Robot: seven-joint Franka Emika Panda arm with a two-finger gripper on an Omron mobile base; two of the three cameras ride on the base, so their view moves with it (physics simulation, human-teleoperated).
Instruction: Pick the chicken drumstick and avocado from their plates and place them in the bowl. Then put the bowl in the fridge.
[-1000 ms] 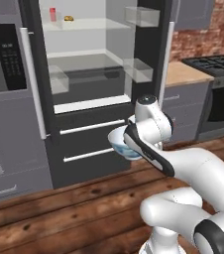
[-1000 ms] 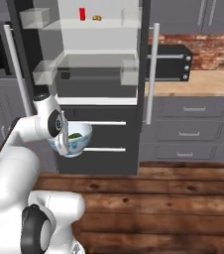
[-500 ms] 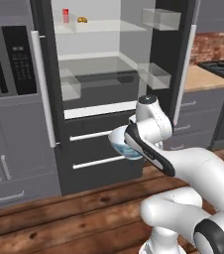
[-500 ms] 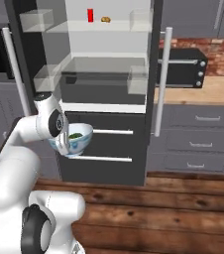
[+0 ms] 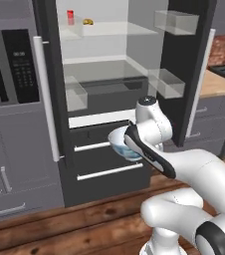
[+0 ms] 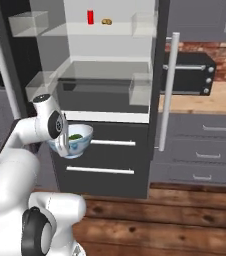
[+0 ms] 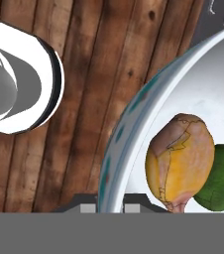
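You're in the last step: both foods are already in the bowl (image 6: 74, 140), and the bowl hangs in the air in front of the open fridge (image 5: 109, 79), level with the top of the lower drawers. The gripper (image 7: 109, 204) is pinched almost shut on the bowl's rim, its tips straddling the wall in the hand view, with the wooden floor (image 7: 74, 99) showing far below. The drumstick (image 7: 181, 161) lies against the inner wall close to the gripped rim, and the avocado (image 7: 222, 178) sits touching it on the far side; both look settled, though most of the bowl's inside lies beyond the frame, so I can't vouch for how deep they rest. Your next move, as I judge it, is to raise the bowl and carry it forward onto the bottom shelf of the fridge, keeping it level so nothing rolls out. Watch the clear door bins (image 5: 165, 82) on either side and the shelf's front edge; the bowl must clear that lip before you lower it. The top shelf already holds a red can (image 6: 90, 16) and a small yellow item (image 6: 105, 21), well away from your path. The microwave (image 5: 5, 69) stands to the left, apart from the work.
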